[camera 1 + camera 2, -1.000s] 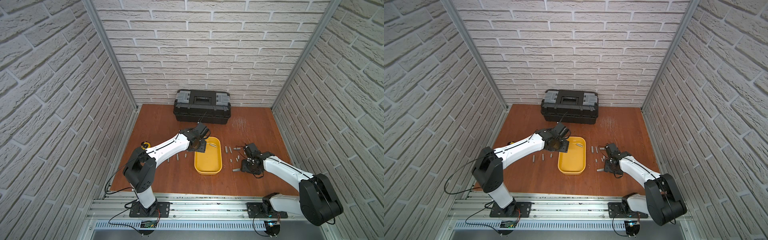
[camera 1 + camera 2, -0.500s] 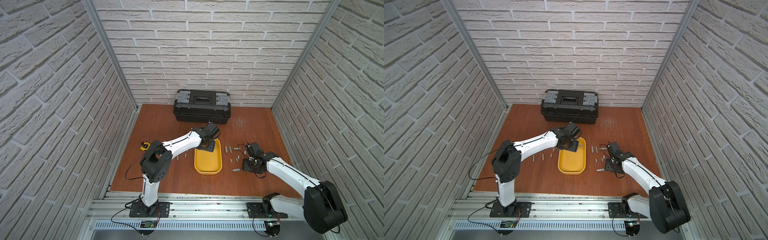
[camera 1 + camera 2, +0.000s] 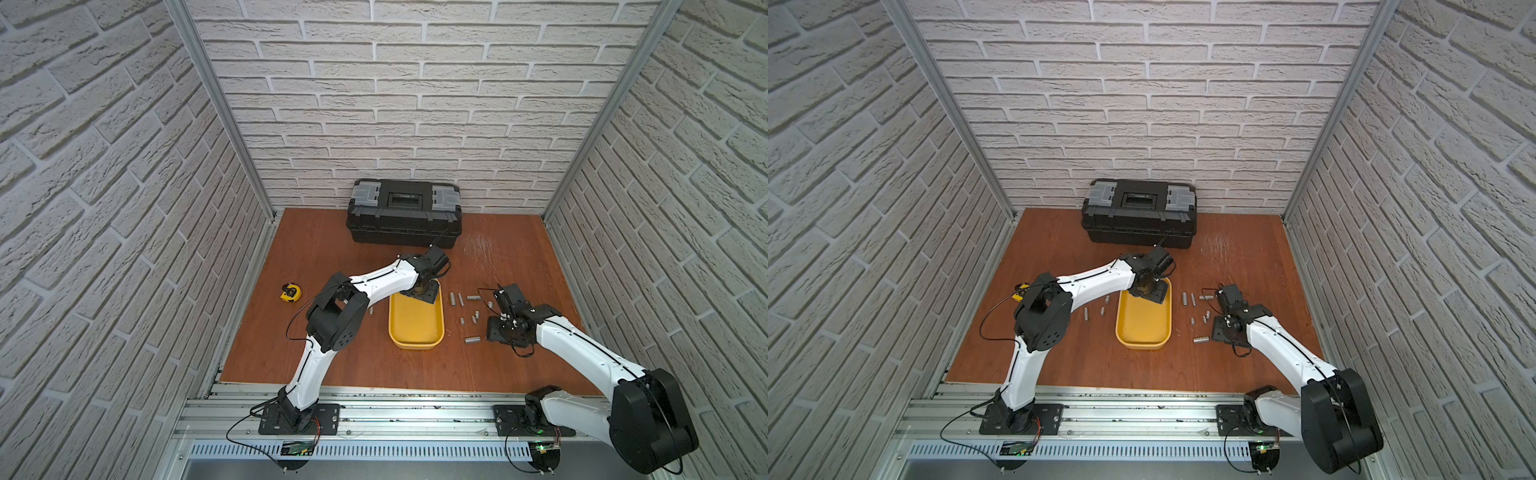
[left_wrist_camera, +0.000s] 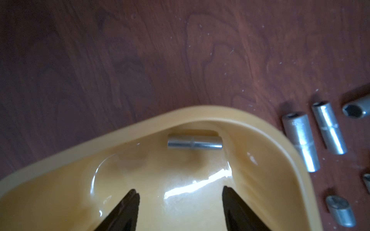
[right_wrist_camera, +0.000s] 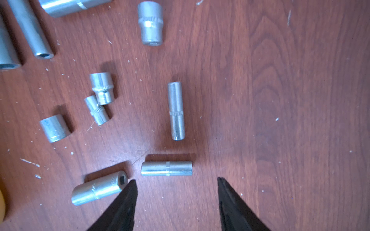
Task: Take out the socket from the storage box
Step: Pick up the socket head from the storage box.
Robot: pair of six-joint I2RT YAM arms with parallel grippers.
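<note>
The storage box (image 3: 415, 332) (image 3: 1144, 330) is a shallow yellow tray in the middle of the wooden floor. One silver socket (image 4: 194, 142) lies on its side inside it, against the curved wall at a corner. My left gripper (image 4: 179, 189) (image 3: 419, 291) (image 3: 1148, 293) hangs open over the box's far end, the socket a short way beyond its fingertips and nothing between them. My right gripper (image 5: 176, 180) (image 3: 500, 330) is open low over the floor to the right of the box, with a loose socket (image 5: 166, 168) just ahead of its tips.
Several loose sockets (image 3: 456, 298) (image 5: 176, 111) lie on the floor right of the box, and a few (image 3: 1087, 314) to its left. A black toolbox (image 3: 405, 216) stands against the back wall. A yellow tape measure (image 3: 291, 292) sits at the left. Brick walls enclose three sides.
My left arm has swung right, from beside the box's far left corner to over its far end. The right arm has barely shifted.
</note>
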